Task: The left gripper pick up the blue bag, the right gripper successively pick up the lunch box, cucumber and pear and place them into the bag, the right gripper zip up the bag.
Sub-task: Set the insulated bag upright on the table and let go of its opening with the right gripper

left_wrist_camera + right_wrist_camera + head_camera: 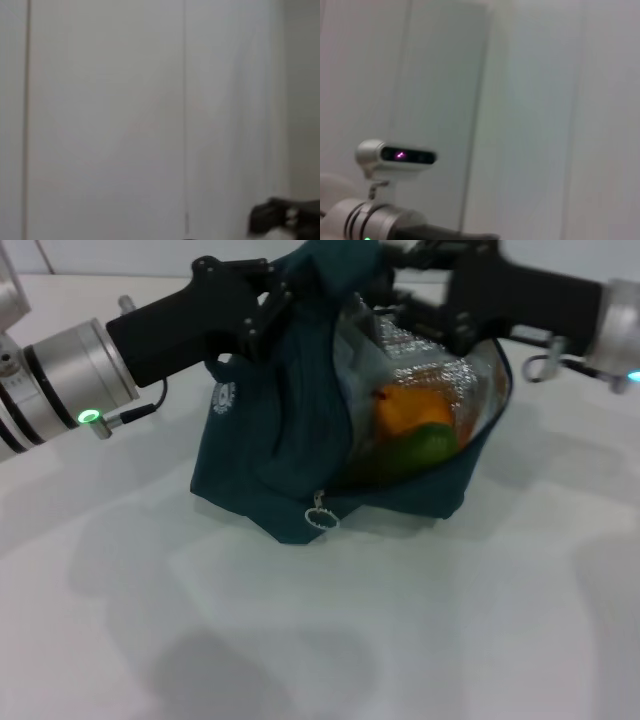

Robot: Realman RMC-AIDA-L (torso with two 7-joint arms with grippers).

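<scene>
The blue bag [260, 440] is tilted on the white table with its mouth open to the right, showing the silver lining [440, 370]. My left gripper [268, 302] is shut on the bag's upper fabric and holds it up. Inside lie the orange pear [405, 405] and, below it, the green end of the cucumber [428, 445]. A clear pale shape [362, 355] behind them looks like the lunch box. My right gripper [405, 302] hovers at the top of the bag's mouth. The zip's ring pull [321, 516] hangs at the bag's front corner.
White table [320, 640] spreads in front of the bag. The left wrist view shows a white wall and a dark blurred shape [282, 217] low down. The right wrist view shows the robot's left wrist camera [395, 156] and a silver wrist [365, 220].
</scene>
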